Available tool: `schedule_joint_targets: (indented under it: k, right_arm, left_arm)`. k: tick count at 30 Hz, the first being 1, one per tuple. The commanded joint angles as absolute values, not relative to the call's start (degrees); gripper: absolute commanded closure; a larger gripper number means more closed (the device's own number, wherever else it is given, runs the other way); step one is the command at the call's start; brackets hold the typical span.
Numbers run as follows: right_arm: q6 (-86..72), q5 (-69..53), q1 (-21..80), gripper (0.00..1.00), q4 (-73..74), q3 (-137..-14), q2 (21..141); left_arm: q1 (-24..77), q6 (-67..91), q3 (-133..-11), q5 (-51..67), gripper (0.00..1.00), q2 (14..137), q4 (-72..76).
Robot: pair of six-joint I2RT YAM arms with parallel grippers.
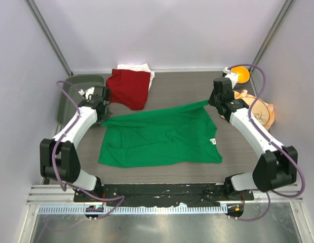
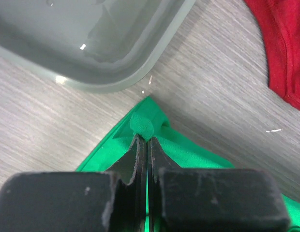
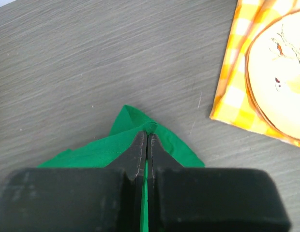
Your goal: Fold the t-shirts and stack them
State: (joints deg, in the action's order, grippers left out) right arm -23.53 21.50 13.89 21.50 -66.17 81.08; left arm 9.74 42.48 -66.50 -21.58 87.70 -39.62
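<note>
Left pincer and right pincer are each clamping a far corner of the green shirt, spread on the worktop. Only from above are we seeing the white shirt peeking out behind the red shirt; the wrist views are showing us the pinches.

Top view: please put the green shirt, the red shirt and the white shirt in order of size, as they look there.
1. Green shirt, spread out: largest.
2. Red shirt.
3. White shirt: smallest, but mostly hidden under the red one.
</note>
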Motion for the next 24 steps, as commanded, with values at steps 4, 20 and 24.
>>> schedule_joint_targets:
  k: [4, 20, 24]
  right_arm:
    - [-24.87, 23.81, 17.04, 0.99, 23.81, -57.41, 67.69]
    - [-30.67, 25.75, 24.86, 0.99, 31.29, -44.39, 49.14]
    - [-34.79, 25.66, 28.02, 0.99, 34.53, -42.9, 46.07]
  left_arm:
    - [11.6, 46.75, -56.71, -23.99, 1.0, 79.55, -37.18]
    - [19.42, 52.12, -48.69, -29.62, 1.0, 75.76, -35.86]
    - [19.95, 52.73, -47.99, -29.53, 1.0, 75.5, -35.68]
